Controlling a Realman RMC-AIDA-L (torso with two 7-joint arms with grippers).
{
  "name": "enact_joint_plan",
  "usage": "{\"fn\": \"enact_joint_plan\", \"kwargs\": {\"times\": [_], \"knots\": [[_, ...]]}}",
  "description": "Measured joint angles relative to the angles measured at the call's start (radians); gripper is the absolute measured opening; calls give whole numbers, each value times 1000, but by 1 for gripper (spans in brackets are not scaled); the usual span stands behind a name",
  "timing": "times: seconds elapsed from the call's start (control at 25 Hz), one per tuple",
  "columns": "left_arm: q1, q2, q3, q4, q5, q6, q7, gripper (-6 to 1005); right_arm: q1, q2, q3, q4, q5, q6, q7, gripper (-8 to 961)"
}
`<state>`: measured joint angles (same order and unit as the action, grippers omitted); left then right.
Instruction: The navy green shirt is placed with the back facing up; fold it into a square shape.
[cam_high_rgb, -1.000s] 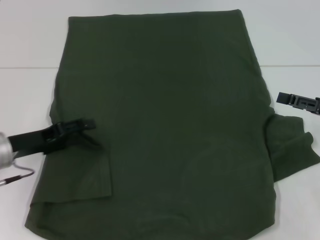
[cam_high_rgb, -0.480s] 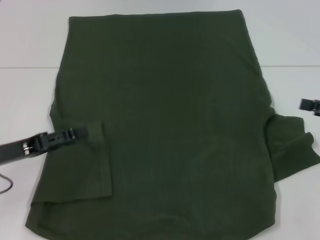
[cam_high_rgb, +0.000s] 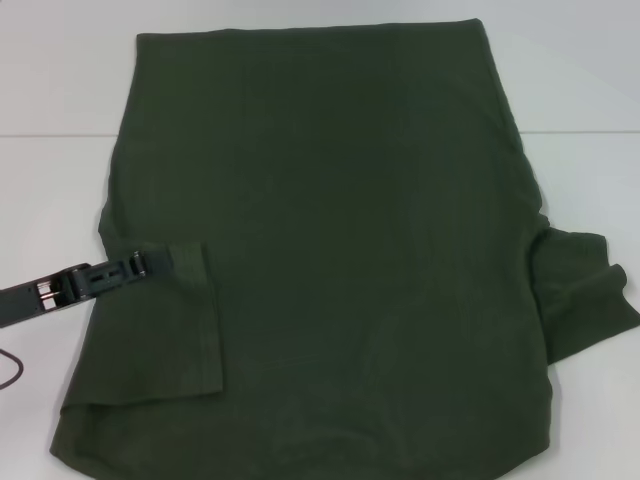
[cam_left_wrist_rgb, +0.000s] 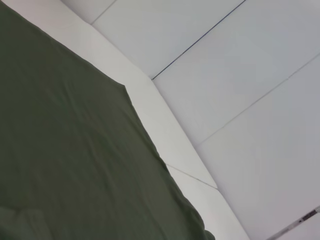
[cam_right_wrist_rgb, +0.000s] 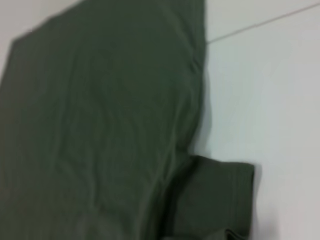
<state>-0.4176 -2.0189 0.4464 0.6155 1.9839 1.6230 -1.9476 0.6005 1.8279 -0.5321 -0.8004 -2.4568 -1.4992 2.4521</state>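
Note:
The navy green shirt (cam_high_rgb: 340, 250) lies flat on the white table, plain back up, and fills most of the head view. Its left sleeve (cam_high_rgb: 165, 330) is folded inward onto the body. The right sleeve (cam_high_rgb: 585, 290) still sticks out sideways over the table. My left gripper (cam_high_rgb: 145, 264) reaches in low from the left, its tip at the top corner of the folded sleeve. The left wrist view holds the shirt (cam_left_wrist_rgb: 65, 165), the table and pale panels beyond it. The right wrist view looks down at the shirt (cam_right_wrist_rgb: 100, 130) and its right sleeve (cam_right_wrist_rgb: 215, 200). My right gripper is out of view.
The white table (cam_high_rgb: 50, 180) shows on both sides of the shirt, with a seam line running across it (cam_high_rgb: 60, 135). A thin cable (cam_high_rgb: 10, 365) loops at the left edge.
The left gripper has slid back to the left, its tip still at the top corner of the folded sleeve, which stays lying on the shirt. The right gripper has drawn away to the right and left the head view.

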Motion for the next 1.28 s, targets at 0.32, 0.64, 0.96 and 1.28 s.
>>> {"fn": "enact_joint_plan", "kwargs": {"times": [0.32,0.64,0.96,1.28], "knots": [[9,-10,-19,0,-24,14,3,888,49,43,-44,9,-67,70,-47,945],[7,-12,-23,-1,-44,26,2,888,49,81,-138,7,-76,117,-129,944],[11,-13,-23,-6,-51,29,1,888,51,112,-159,7,-77,182,-174,944],[20,-13,-32,-7,-53,30,1,888,52,139,-164,12,-77,232,-175,944]]}}
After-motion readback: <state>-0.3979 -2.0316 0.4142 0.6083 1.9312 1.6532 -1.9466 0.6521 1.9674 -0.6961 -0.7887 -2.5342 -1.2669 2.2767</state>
